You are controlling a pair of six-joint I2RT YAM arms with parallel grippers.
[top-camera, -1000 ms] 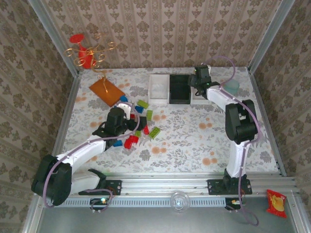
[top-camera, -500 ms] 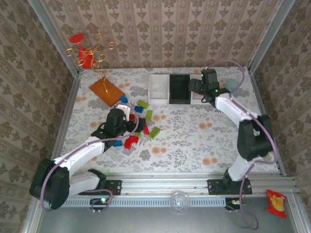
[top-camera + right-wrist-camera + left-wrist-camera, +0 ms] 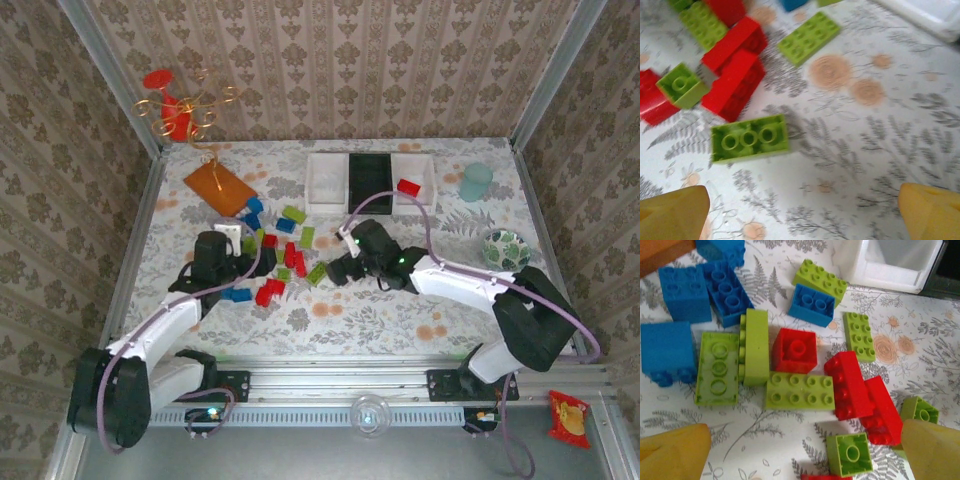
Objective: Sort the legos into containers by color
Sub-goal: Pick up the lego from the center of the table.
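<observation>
Picking is our step: left gripper (image 3: 800, 455) and right gripper (image 3: 800, 210) hang open above small coloured plastic bricks (image 3: 795, 350), so next we straddle one.

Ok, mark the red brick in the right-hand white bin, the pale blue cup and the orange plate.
red brick (image 3: 408, 187), top external view, centre of its top face.
pale blue cup (image 3: 476, 184), top external view, its side wall.
orange plate (image 3: 219, 187), top external view, middle of its flat face.
</observation>
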